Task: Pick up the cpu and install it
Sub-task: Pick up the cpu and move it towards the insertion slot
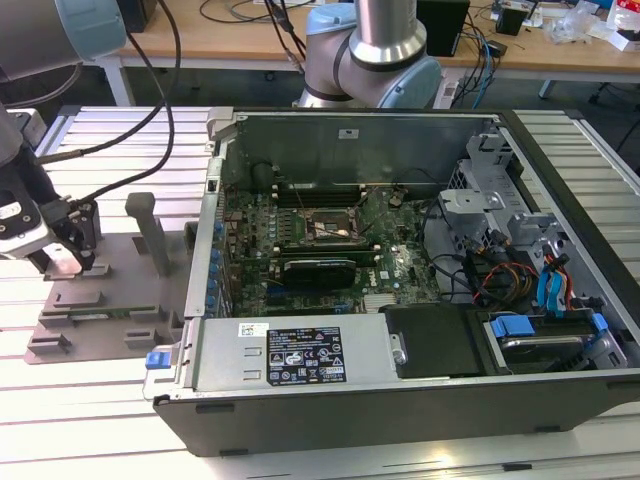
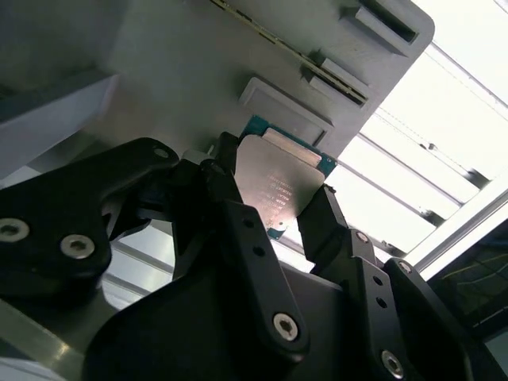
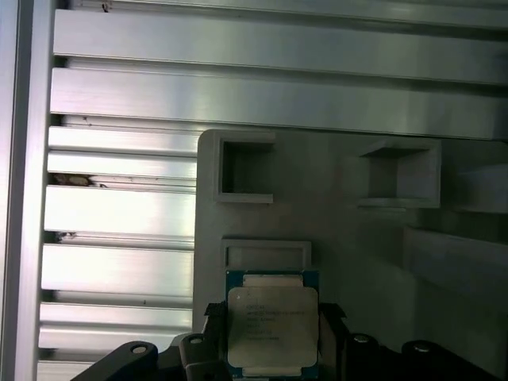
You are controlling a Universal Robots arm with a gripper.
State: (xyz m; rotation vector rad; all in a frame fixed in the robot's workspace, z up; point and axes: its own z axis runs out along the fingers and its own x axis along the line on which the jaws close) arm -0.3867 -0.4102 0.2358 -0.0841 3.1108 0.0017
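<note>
Black fingers point(image 2: 238, 238) of the gripper point(image 2: 274, 208) sit closest in the second wrist view, one on each side of the cpu point(image 2: 278, 178) and pressed against two opposite edges of it; I judge the gripper clenched on the chip. Both wrist views put the cpu over a shallow pocket of the grey tray point(image 3: 333, 206), silvery top up with a thin green border showing; whether it rests in the pocket or hangs just above it I cannot tell. In the exterior view the gripper point(image 1: 68, 250) hangs over that tray at the exterior view's left, well apart from the open computer case point(image 1: 400, 140) and the motherboard socket point(image 1: 325, 228) inside it. So the pick-up step is in hand and the install is not yet begun. The next move calls for a level, straight rise, since the hold is on thin edges only and a tilt could snag the chip on the pocket rim
</note>
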